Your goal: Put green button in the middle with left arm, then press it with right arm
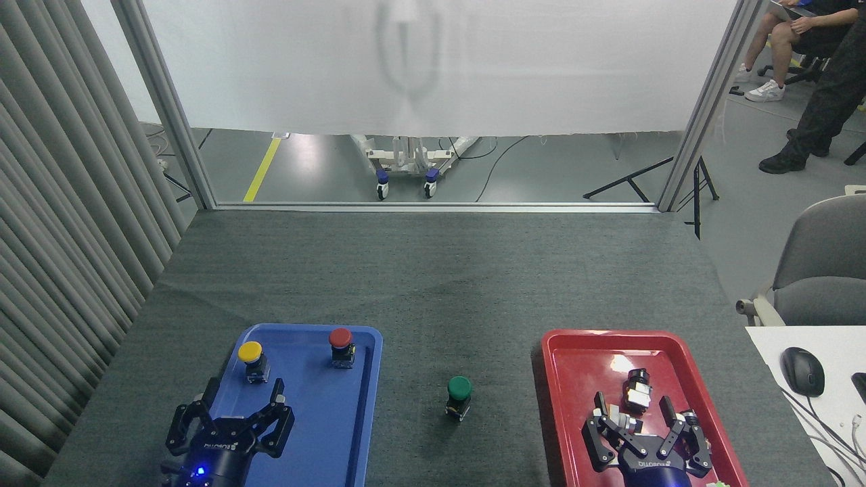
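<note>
The green button (459, 396) stands upright on the bare dark grey mat (433, 284), between the two trays, with nothing touching it. My left gripper (230, 416) hangs over the near left part of the blue tray (325, 419), its fingers spread open and empty. Over the near part of the red tray (588, 358) sits my right gripper (639, 423), also open, fingers spread above small parts lying there. Both grippers are well apart from the button.
A yellow button (252, 360) and a red button (341, 346) stand at the far end of the blue tray. Small switch parts (636, 389) lie in the red tray. A side table with a mouse (802, 370) stands at right, a ribbed wall at left.
</note>
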Motion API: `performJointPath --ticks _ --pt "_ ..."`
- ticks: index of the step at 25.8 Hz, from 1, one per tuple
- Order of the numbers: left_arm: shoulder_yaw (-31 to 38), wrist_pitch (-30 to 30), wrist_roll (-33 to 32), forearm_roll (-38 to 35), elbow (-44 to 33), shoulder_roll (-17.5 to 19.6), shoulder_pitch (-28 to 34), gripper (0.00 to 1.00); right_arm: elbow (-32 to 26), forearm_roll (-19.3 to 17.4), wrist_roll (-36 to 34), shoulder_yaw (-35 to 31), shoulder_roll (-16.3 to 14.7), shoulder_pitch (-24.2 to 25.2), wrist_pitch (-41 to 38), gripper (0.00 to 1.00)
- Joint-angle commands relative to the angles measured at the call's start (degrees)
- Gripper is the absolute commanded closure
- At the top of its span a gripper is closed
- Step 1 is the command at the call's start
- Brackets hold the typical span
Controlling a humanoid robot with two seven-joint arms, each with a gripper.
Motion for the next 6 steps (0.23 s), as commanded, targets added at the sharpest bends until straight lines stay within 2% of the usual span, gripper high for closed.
performJointPath --ticks 1,6 --pt "-0.44 0.00 -0.06 0.00 0.02 0.00 0.00 0.00 0.03 -0.05 -0.19 0.08 -0.10 -0.11 0.00 0.00" --pt "-1.05 -0.17 0.03 0.00 0.02 0.17 0.00 0.00 0.03 -0.14 -0.19 0.08 -0.19 -0.29 -0.18 0.00"
